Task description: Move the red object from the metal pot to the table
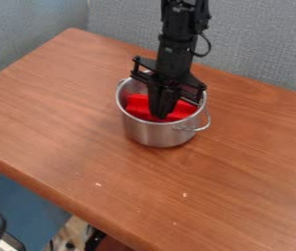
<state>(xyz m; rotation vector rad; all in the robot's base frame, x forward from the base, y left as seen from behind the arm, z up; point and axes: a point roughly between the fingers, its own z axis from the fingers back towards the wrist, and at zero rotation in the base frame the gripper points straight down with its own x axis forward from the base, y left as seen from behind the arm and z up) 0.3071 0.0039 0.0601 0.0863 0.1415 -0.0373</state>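
The metal pot (156,133) stands upright on the brown wooden table (59,108), a little behind its middle. The red object (140,102) lies inside the pot, showing on both sides of the black fingers. My gripper (164,106) points straight down into the pot with its jaws drawn together on the red object. The pot wall and the fingers hide the lower part of the red piece.
The pot's small loop handle (207,125) sticks out on its right side. The table's front edge (59,201) runs diagonally from left to lower right, with floor and cables below. A grey wall (112,20) stands behind the table.
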